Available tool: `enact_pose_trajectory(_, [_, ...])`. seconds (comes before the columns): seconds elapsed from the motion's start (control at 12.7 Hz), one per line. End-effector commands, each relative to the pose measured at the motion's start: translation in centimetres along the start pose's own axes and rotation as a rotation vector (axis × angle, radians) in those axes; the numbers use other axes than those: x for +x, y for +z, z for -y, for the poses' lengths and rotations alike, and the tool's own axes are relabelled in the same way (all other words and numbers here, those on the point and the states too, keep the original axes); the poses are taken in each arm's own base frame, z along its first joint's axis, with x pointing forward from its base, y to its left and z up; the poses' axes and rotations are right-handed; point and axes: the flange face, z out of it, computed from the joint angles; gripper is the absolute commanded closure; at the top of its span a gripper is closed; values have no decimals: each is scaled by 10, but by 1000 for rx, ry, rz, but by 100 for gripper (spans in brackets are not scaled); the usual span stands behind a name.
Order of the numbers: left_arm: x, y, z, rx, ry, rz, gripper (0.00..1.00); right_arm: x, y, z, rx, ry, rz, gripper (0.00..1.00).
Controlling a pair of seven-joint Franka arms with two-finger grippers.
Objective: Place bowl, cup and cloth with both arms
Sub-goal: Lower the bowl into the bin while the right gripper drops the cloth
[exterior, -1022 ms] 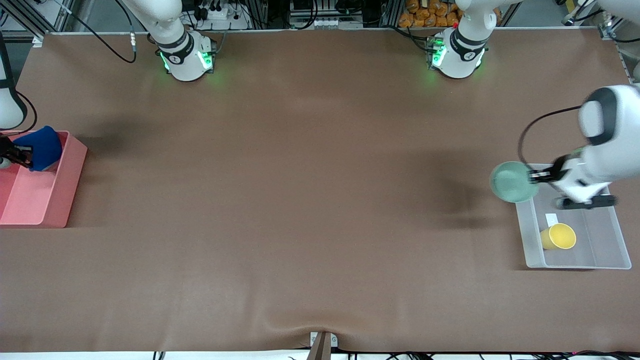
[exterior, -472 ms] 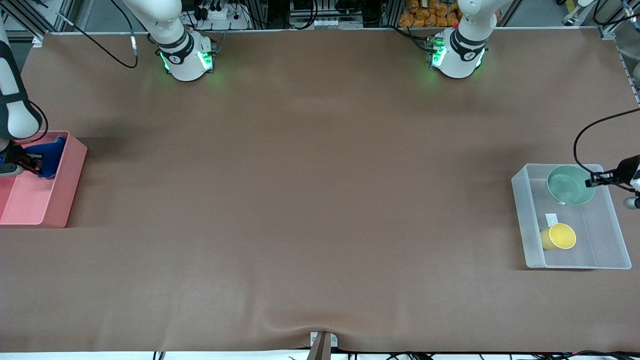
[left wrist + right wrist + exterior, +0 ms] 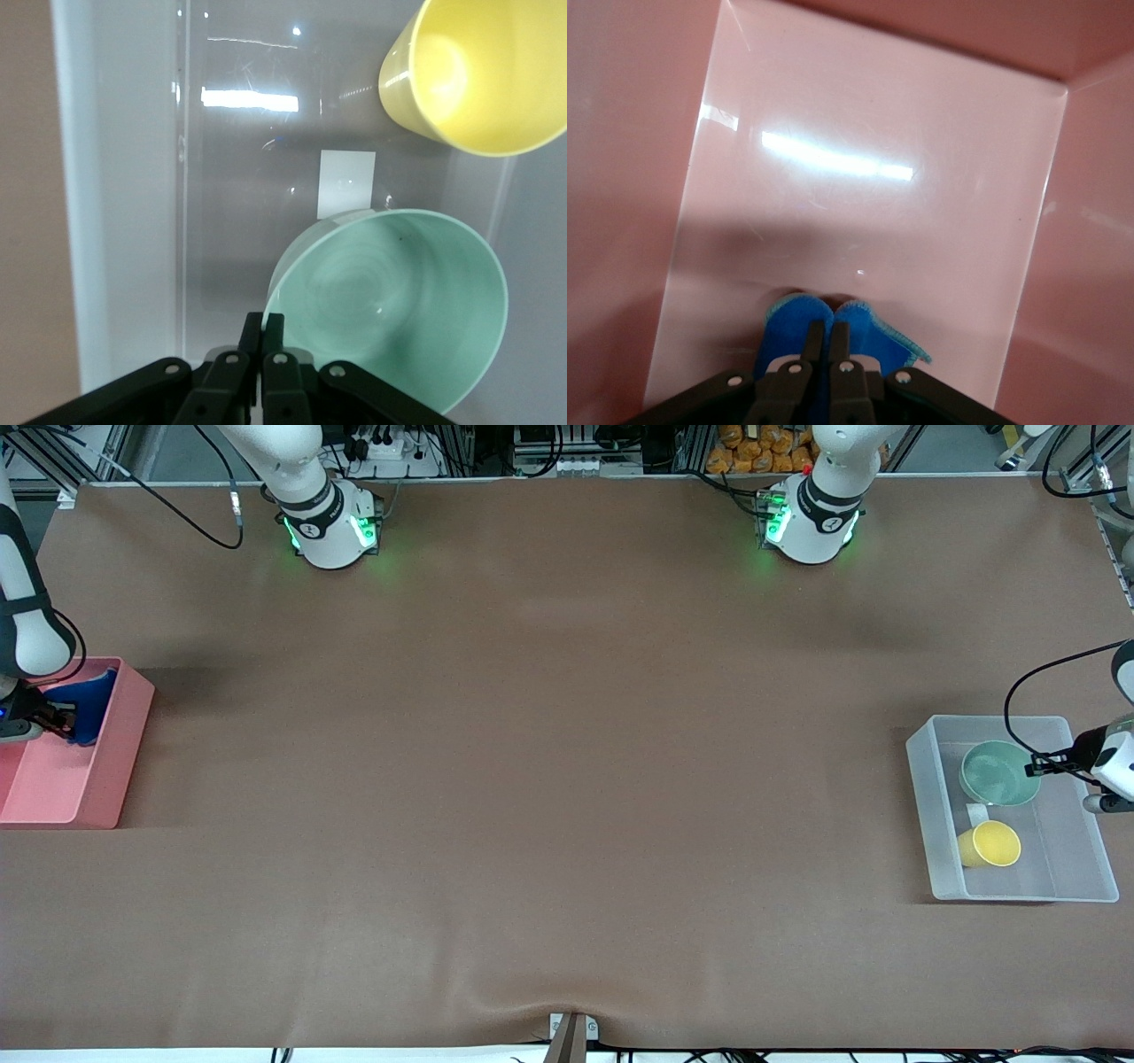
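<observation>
The mint-green bowl [image 3: 999,773] is in the clear bin [image 3: 926,815] at the left arm's end of the table. My left gripper [image 3: 1038,765] is shut on the bowl's rim; the left wrist view shows the bowl [image 3: 399,301] pinched by the gripper [image 3: 263,326]. The yellow cup [image 3: 990,843] lies in the same bin, nearer the front camera, and shows in the left wrist view [image 3: 483,75]. My right gripper [image 3: 60,716] is shut on the blue cloth [image 3: 87,704] inside the pink bin [image 3: 115,771]. The right wrist view shows the cloth [image 3: 868,341] in the gripper [image 3: 826,332].
A small white label [image 3: 345,184] lies on the clear bin's floor between bowl and cup. The pink bin's floor [image 3: 859,204] is bare below the cloth. Both bins stand at the table's two ends, with brown table [image 3: 549,779] between them.
My left gripper carried the bowl from the clear bin's rim into the bin and lowered it beside the cup. My right gripper lowered the cloth deeper into the pink bin.
</observation>
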Motion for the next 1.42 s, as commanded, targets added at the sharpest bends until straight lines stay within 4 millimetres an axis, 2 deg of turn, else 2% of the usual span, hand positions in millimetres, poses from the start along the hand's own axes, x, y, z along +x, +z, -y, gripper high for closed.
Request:
enact_pose_trajectory(0.0, [-1,26,-4,13,25,-32,100,4,1,-6,1,1,-12,100])
enact_pose_trajectory(0.08, [-2,39,-6,11,27,-44,100,4,1,-6,1,1,-12,100])
enact_pose_trajectory(0.16, [-3,47,-7,11,28,-51,100,8,0,-3,2,-5,-13,89])
enact_pose_trajectory(0.24, [-3,50,-8,11,30,-46,100,18,-5,-3,-7,-16,-22,65])
enact_pose_trajectory(0.31, [0,47,-9,14,35,-52,93,37,-15,0,-20,-27,-37,31])
enact_pose_trajectory(0.39, [3,44,-12,17,44,-57,63,47,-27,-1,-32,-35,-50,0])
enact_pose_trajectory(0.47, [9,35,-11,41,75,-67,44,50,-37,-2,-35,-35,-52,0])
enact_pose_trajectory(0.55, [14,28,-10,84,121,-60,32,56,-55,-1,-37,-41,-57,0])
enact_pose_trajectory(0.63, [19,17,-8,107,139,-54,0,68,-76,4,-34,-54,-59,0])
enact_pose_trajectory(0.87, [35,-15,-10,126,148,-86,0,100,-141,12,43,9,12,0])
enact_pose_trajectory(1.02, [48,-43,-21,136,159,-83,0,125,-185,29,103,85,88,0])
enact_pose_trajectory(1.18, [58,-71,-33,141,168,-61,0,149,-230,59,114,149,116,0])
enact_pose_trajectory(1.34, [63,-90,-56,140,184,-68,0,158,-271,96,121,214,140,0])
